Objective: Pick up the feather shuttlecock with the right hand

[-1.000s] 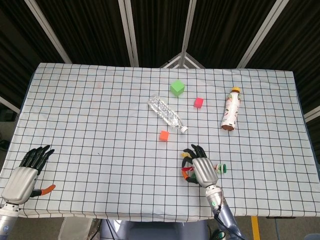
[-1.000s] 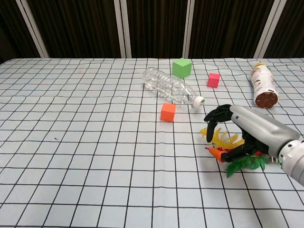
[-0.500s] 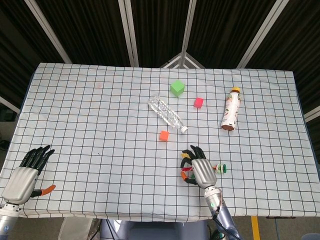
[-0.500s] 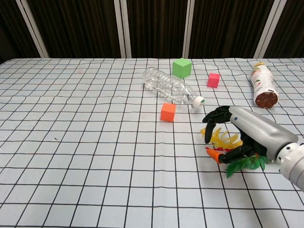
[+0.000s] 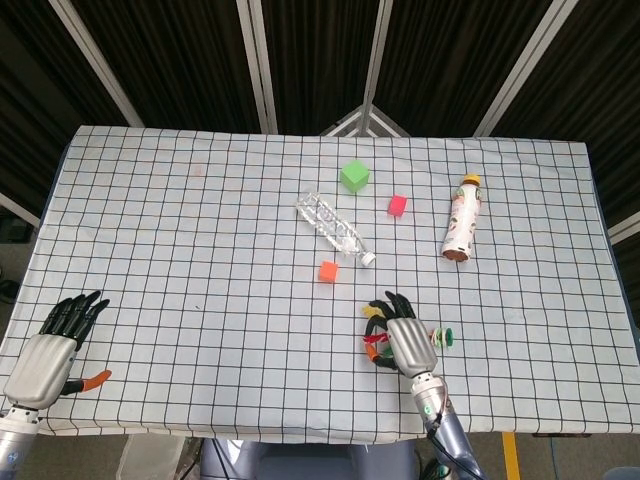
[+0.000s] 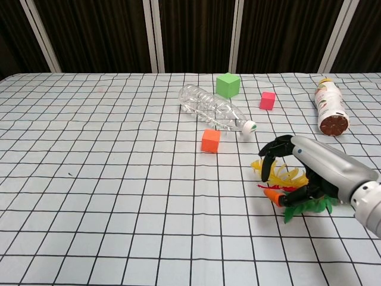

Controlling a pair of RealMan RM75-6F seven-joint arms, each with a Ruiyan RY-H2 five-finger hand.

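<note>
The feather shuttlecock (image 5: 374, 344) lies on the checked cloth near the front edge, its yellow, red and green feathers (image 6: 278, 174) spread out. Its green and white base (image 5: 443, 336) pokes out to the right of my right hand (image 5: 405, 341). That hand (image 6: 318, 165) arches over the feathers, its fingers curled down on the left of them and its thumb low by the red and green feathers. The shuttlecock stays on the table and no firm grip shows. My left hand (image 5: 45, 355) hovers flat at the front left corner, holding nothing.
A clear plastic bottle (image 6: 214, 110) lies mid-table with an orange cube (image 6: 210, 140) just in front of it. Behind stand a green cube (image 6: 228, 84) and a pink cube (image 6: 267, 100). A drink bottle (image 6: 328, 106) lies on its side at the right.
My right hand has barely moved over the shuttlecock, fingers still arched. The left hand and the other objects have not moved.
</note>
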